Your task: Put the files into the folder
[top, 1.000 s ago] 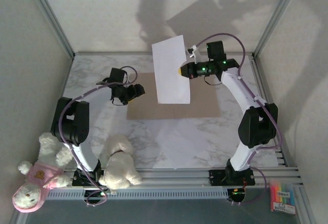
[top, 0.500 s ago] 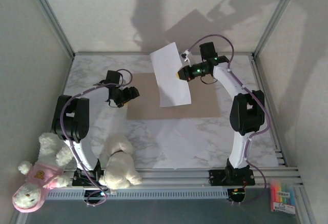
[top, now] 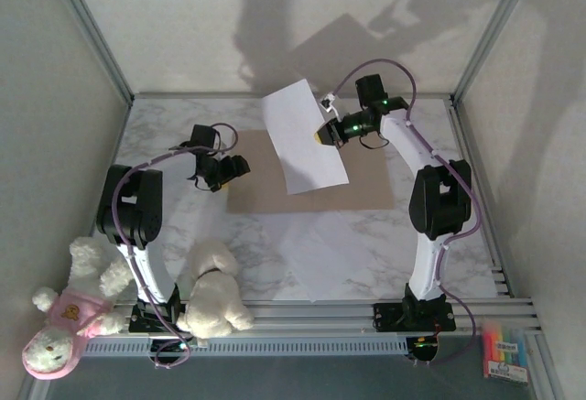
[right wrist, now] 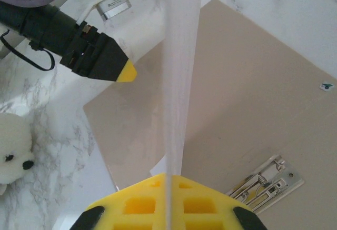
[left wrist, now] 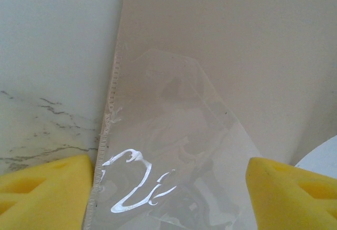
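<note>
1. You are partway through. The folder (top: pixel 366 189) lies open and flat on the table, directly below your right gripper (top: pixel 322 132), and its brown board looks bare, so no paper appears to be filed yet.
2. One sheet (top: pixel 302 139) is in the air. It hangs tilted off the side of the right gripper, over the folder's far half and apart from it.
3. A paler rectangle (top: pixel 325 258) on the table, on the near side of the folder and back toward the arm bases, looks like another sheet waiting. It is too faint for you to be sure.
4. By this reckoning, you have yet to lower and release the lifted sheet, fetch any others, and close the cover.
5. The right gripper is clamped hard on the sheet's edge. In its wrist view the paper runs edge-on, straight out from between the yellow pads (right wrist: pixel 142 203).
6. Beneath and to the right of those pads, a metal clip (right wrist: pixel 263 183) sits on the folder. Mind it when you set the paper down.
7. Your left gripper (top: pixel 243 166) stands wide and holds nothing. Its yellow fingers (left wrist: pixel 47 188) straddle the folder's left edge, where a clear plastic sleeve (left wrist: pixel 174 135) lies just ahead of them. You cannot tell whether they touch it.
</note>
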